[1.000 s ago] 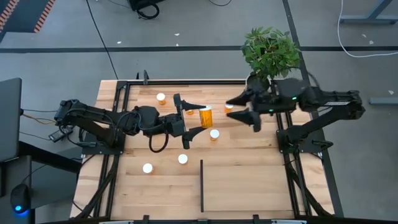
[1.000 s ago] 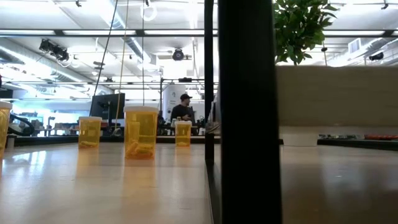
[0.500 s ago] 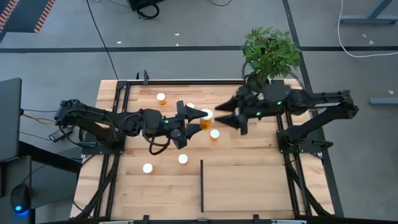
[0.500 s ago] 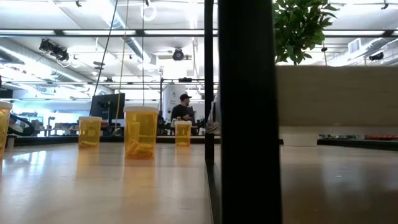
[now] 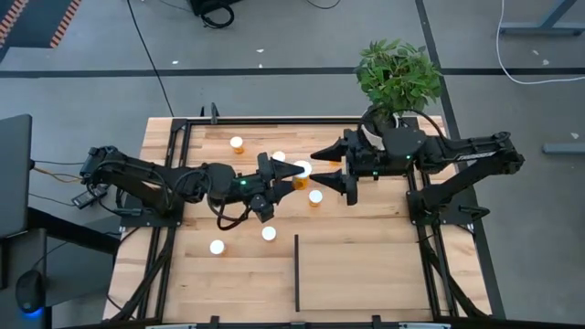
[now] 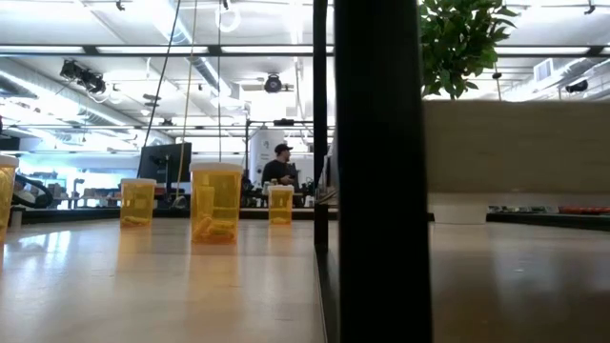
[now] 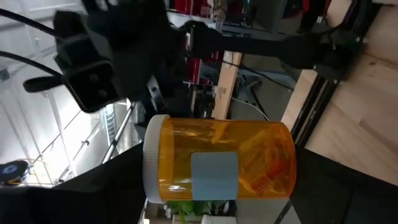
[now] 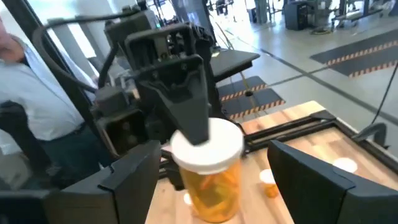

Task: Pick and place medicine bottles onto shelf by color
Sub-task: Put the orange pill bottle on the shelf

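Overhead, left gripper (image 5: 285, 175) seemingly clasps an orange bottle (image 5: 301, 172) mid-table; right gripper (image 5: 327, 166) flanks it, spread wide. Left wrist view reveals its blue label; shelf (image 5: 361, 270) sits well apart.

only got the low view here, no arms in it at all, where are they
Observer: Both meet mid-table over one orange bottle; the left gripper has it between its fingers.
Operator: right one holding it too
Observer: No. The right gripper is open, its fingers either side of the bottle's white cap.
Operator: bottle upright
Observer: Looks so; the high view shows its cap from above.
Operator: anything on the shelf yet
Observer: No bottles on the shelf.
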Action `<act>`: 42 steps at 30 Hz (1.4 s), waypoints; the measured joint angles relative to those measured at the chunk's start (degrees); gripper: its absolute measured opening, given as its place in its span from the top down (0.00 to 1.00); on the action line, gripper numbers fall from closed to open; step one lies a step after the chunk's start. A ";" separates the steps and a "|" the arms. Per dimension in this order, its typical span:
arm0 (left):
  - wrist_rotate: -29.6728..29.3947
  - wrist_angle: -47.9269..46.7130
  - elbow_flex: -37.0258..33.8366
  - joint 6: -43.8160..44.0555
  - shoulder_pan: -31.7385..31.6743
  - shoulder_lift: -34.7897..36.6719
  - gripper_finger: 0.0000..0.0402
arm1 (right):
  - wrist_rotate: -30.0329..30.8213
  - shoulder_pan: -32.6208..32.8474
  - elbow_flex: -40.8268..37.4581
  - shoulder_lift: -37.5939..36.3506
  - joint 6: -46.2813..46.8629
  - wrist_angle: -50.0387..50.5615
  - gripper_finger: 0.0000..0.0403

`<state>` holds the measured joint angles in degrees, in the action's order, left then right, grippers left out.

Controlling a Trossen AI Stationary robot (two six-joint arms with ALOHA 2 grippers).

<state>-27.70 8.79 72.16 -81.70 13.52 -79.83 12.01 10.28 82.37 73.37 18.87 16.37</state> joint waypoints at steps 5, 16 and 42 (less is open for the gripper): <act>1.04 -0.04 0.00 0.03 -0.07 0.00 0.21 | 0.26 0.00 -0.02 0.47 -5.02 0.10 0.25; 5.55 -4.80 -0.02 3.70 0.22 -0.02 0.20 | -3.13 -0.02 -0.02 0.67 -8.63 2.25 0.16; 6.88 -7.08 -0.07 7.76 0.26 -0.04 0.20 | -5.55 -0.02 -0.07 5.04 -5.04 0.02 0.13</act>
<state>-20.81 1.71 72.10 -73.94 13.78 -79.88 6.46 10.26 82.30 78.41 13.83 16.39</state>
